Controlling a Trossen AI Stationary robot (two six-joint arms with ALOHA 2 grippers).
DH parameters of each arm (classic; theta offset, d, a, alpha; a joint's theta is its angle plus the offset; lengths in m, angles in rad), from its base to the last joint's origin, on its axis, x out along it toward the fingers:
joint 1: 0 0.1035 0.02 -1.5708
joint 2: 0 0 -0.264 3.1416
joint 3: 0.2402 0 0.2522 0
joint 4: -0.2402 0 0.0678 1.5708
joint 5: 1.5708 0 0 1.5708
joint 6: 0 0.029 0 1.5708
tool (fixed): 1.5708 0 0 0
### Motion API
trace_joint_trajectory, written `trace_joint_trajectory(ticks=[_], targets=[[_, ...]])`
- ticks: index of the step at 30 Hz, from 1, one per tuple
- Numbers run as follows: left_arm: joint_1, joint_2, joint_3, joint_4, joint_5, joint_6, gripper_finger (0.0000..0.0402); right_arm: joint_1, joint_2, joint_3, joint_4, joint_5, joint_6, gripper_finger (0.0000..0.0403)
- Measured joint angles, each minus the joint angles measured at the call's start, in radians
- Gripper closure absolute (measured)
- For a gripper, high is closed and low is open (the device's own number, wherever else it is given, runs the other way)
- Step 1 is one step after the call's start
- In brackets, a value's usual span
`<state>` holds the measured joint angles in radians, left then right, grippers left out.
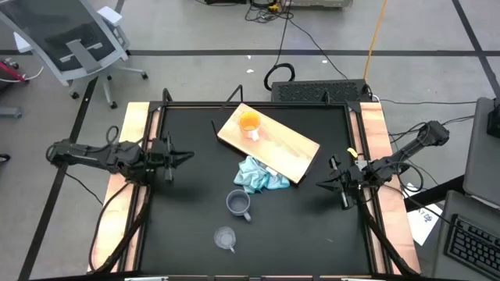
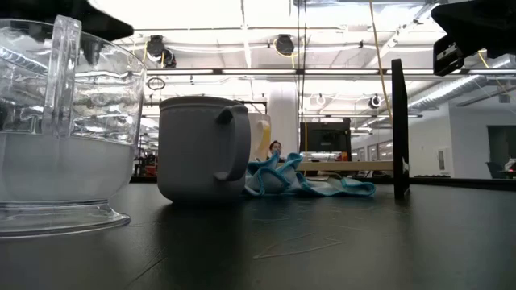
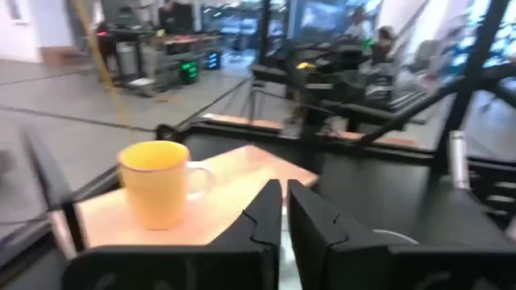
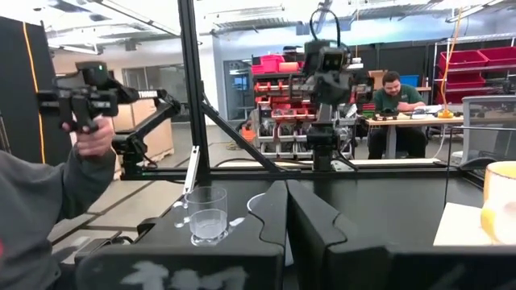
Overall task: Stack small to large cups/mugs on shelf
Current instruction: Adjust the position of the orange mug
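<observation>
- The orange mug (image 1: pixel 249 123) stands upright on the shelf (image 1: pixel 289 150) near the table's (image 1: pixel 187 218) far edge.
- The grey-blue mug (image 1: pixel 238 204) and the clear cup (image 1: pixel 226 238) sit toward the near edge.
- The left claw (image 1: pixel 186 158) at the left edge is narrow and empty.
- The right claw (image 1: pixel 322 184) at the right edge is closed and empty.

The shelf (image 1: pixel 277 146) is laid aslant at the table's (image 1: pixel 187 226) far middle; one mug (image 1: pixel 249 123) is set on its left end; the cloth (image 1: pixel 260 176) is bunched against its near edge; the second mug (image 1: pixel 238 204) is placed nearer, the cup (image 1: pixel 225 238) nearest.
</observation>
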<state>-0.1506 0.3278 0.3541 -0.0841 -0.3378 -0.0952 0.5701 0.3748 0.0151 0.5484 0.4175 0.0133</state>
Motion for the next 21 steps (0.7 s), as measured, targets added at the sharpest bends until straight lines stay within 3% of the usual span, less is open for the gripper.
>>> trace_joint_trajectory(ticks=[11,17,21], targets=[[0.235,0.343,0.296,-0.010,0.277,0.067,0.0400,0.000,0.000,0.000,-0.007,0.000,0.001,0.0403],[0.397,0.594,0.477,-0.077,0.524,0.059,0.0400,0.000,0.000,0.000,-0.015,0.000,0.001,0.0403],[0.465,0.744,0.609,-0.115,0.633,0.085,0.0400,0.000,0.000,0.000,-0.031,0.000,0.006,0.0403]])
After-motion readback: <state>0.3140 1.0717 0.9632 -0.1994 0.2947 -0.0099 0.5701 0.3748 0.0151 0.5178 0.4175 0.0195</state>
